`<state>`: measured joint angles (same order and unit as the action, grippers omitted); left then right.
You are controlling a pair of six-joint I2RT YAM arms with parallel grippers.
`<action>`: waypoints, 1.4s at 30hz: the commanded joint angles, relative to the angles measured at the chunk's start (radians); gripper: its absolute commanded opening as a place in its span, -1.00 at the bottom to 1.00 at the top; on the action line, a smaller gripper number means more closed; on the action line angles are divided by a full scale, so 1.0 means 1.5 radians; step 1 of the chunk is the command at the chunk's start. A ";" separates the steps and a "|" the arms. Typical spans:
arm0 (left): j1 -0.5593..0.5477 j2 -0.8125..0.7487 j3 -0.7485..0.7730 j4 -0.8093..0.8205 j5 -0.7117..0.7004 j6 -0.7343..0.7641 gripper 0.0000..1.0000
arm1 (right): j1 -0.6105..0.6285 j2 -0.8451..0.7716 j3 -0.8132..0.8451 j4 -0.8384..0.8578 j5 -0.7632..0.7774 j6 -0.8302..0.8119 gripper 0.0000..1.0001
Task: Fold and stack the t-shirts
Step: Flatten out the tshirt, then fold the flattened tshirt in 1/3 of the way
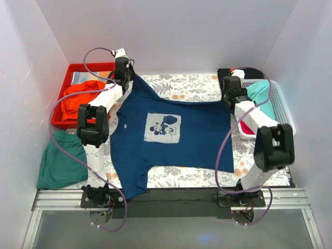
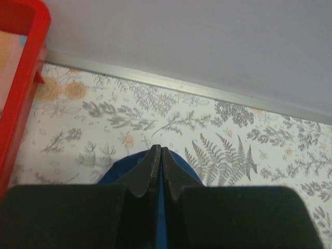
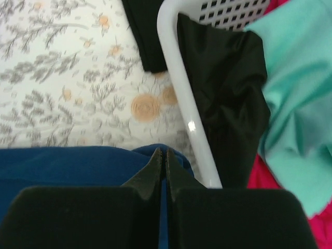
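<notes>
A navy blue t-shirt [image 1: 171, 137] with a white cartoon chest print lies spread on the flowered cloth, its hem toward the right. My left gripper [image 1: 126, 79] is shut on the shirt's far left corner; blue cloth [image 2: 119, 166] shows between and under the closed fingers. My right gripper [image 1: 226, 99] is shut on the shirt's far right corner [image 3: 78, 163], next to the white basket. Black [image 3: 228, 98], turquoise [image 3: 295, 93] and red-pink [image 3: 321, 228] shirts lie in that basket.
A red tray [image 1: 67, 83] with an orange-red garment [image 1: 80, 98] stands at the back left, close to my left gripper [image 2: 160, 149]. A green garment [image 1: 59, 161] lies at the left front. The white basket [image 1: 282, 104] stands at the right; its rim [image 3: 181, 93] is beside my right gripper [image 3: 163, 151].
</notes>
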<state>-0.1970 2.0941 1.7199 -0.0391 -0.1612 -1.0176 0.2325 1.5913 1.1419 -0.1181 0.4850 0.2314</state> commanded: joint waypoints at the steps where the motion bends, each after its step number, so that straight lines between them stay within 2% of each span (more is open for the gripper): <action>1: 0.008 0.022 0.113 0.068 -0.016 0.001 -1.00 | -0.038 0.107 0.137 0.073 -0.038 0.021 -0.97; 6: 0.010 0.047 0.149 0.063 -0.017 -0.007 -1.00 | -0.053 0.222 0.261 0.057 -0.088 0.025 -0.97; 12: 0.012 0.021 0.147 0.044 -0.024 -0.006 -1.00 | -0.059 0.251 0.316 0.031 -0.106 0.037 -0.97; 22: 0.021 -0.054 0.062 0.029 -0.062 -0.003 -1.00 | -0.082 0.221 0.242 0.007 -0.117 0.067 -0.97; 27: 0.023 -0.099 0.035 -0.012 -0.066 -0.010 -1.00 | -0.095 0.207 0.218 -0.006 -0.134 0.082 -0.97; 42: 0.023 -0.307 -0.204 -0.115 -0.053 -0.077 -1.00 | -0.111 0.151 0.127 -0.052 -0.173 0.127 -0.97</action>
<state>-0.1665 1.7332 1.4895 -0.1444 -0.2287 -1.0996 0.0769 1.8709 1.3865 -0.1692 0.2466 0.3752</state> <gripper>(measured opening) 0.008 0.024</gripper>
